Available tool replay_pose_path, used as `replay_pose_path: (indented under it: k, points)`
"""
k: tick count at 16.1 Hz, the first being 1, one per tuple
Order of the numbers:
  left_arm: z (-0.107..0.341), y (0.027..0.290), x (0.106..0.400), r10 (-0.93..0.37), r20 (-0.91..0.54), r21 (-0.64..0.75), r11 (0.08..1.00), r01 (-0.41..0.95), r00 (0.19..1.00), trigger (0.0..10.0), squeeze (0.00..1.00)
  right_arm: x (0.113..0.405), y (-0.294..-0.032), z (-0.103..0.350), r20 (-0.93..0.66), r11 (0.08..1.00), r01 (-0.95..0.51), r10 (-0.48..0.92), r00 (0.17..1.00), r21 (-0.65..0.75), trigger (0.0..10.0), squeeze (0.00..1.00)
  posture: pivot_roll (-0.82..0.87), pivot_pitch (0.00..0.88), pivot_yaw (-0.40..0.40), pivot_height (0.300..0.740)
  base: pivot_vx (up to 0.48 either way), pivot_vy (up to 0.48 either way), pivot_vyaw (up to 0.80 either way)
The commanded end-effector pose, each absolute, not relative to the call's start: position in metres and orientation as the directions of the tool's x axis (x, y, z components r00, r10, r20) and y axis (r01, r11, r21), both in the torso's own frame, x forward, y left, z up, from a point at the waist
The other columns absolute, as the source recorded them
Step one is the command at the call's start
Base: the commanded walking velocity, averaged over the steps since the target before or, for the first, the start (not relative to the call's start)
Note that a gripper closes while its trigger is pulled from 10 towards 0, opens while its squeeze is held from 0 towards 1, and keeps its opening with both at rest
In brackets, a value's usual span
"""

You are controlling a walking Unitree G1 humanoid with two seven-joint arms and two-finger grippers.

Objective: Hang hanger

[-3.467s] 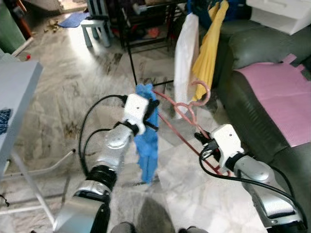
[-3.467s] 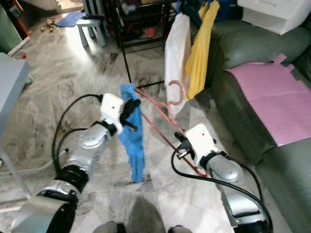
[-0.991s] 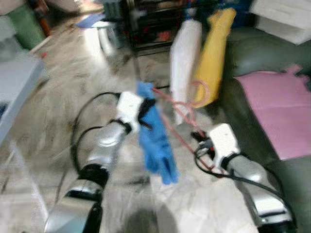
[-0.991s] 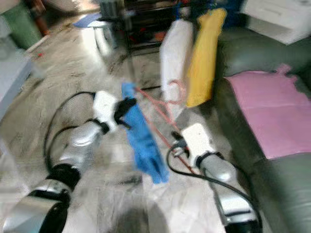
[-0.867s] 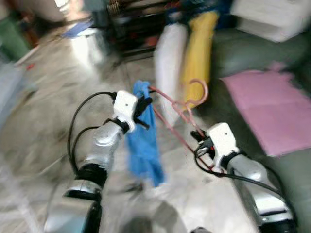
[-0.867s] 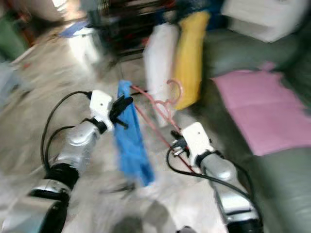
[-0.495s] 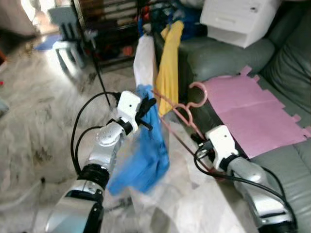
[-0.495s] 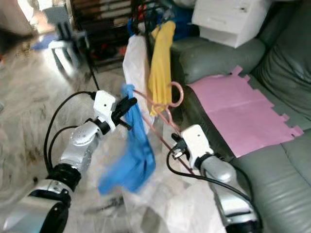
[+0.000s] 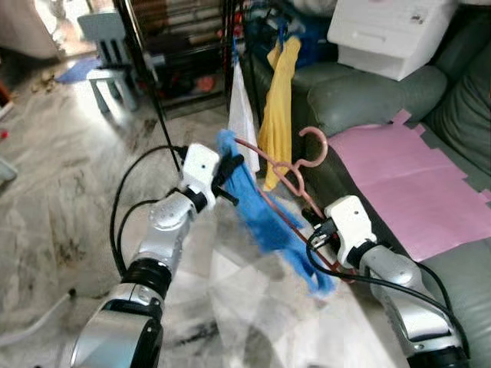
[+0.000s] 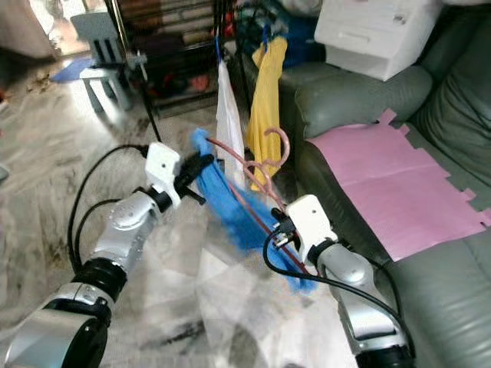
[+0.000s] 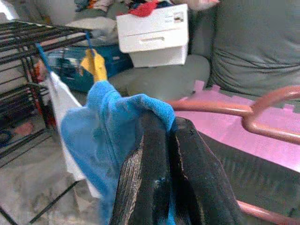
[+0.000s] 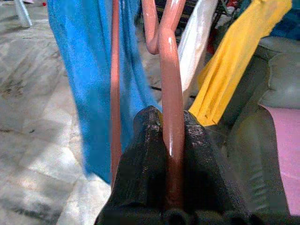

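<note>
hanger (image 9: 285, 201), pink, is clamped at its shoulder bar in my right hand (image 9: 321, 228). my left hand (image 9: 229, 170) is pinched shut on the blue cloth (image 9: 265, 217) draped over it, near the drying rack (image 10: 165, 34). no writing is readable anywhere.

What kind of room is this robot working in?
Most likely a home living room doubling as a laundry corner: a grey sofa, a marble floor, and a drying rack hung with a yellow garment.

Daylight pours in from eleven o'clock, glare on the floor (image 9: 61, 192); blue cloth (image 9: 265, 215) smeared with blur; wrist views soft up close.
</note>
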State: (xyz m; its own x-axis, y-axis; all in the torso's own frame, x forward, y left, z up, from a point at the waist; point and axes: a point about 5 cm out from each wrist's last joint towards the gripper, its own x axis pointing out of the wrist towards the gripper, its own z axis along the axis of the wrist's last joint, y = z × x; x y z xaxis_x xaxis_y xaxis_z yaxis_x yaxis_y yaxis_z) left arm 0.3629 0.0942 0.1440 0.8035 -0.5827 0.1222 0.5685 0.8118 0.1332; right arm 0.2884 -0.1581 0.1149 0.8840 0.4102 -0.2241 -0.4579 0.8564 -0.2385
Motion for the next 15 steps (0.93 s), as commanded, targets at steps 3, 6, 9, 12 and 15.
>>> replay_pose_path:
  k: [3, 6, 9, 12, 15]
  points:
    - [0.148, 0.088, 0.362, -0.609, 0.143, 0.151, 0.793, 0.590, 0.781, 10.0, 0.00, 0.289, -0.160, 0.118, -0.210, 0.853, -0.457, 0.413, 0.886, -0.251, 10.0, 0.00, -0.15, 0.067, 0.093, 0.740, 0.190, 0.257, 0.00]
    - [0.149, 0.089, 0.361, -0.629, 0.133, 0.215, 0.772, 0.598, 0.766, 10.0, 0.00, 0.289, -0.160, 0.117, -0.211, 0.853, -0.456, 0.412, 0.887, -0.254, 10.0, 0.00, -0.15, 0.067, 0.093, 0.740, 0.000, 0.000, 0.00]
    - [0.150, 0.092, 0.361, -0.655, 0.103, 0.308, 0.737, 0.602, 0.749, 10.0, 0.00, 0.288, -0.161, 0.116, -0.219, 0.849, -0.461, 0.413, 0.884, -0.259, 10.0, 0.00, -0.15, 0.069, 0.094, 0.740, 0.000, 0.000, 0.00]
    - [0.152, 0.108, 0.364, -0.698, -0.011, 0.536, 0.600, 0.594, 0.716, 10.0, 0.00, 0.285, -0.181, 0.118, -0.256, 0.826, -0.481, 0.416, 0.872, -0.294, 10.0, 0.00, -0.15, 0.075, 0.096, 0.740, 0.000, 0.000, 0.00]
    - [0.154, 0.130, 0.367, -0.687, -0.125, 0.670, 0.473, 0.572, 0.715, 10.0, 0.00, 0.275, -0.211, 0.121, -0.339, 0.765, -0.551, 0.448, 0.827, -0.334, 10.0, 0.00, -0.14, 0.093, 0.110, 0.740, 0.000, 0.000, 0.00]
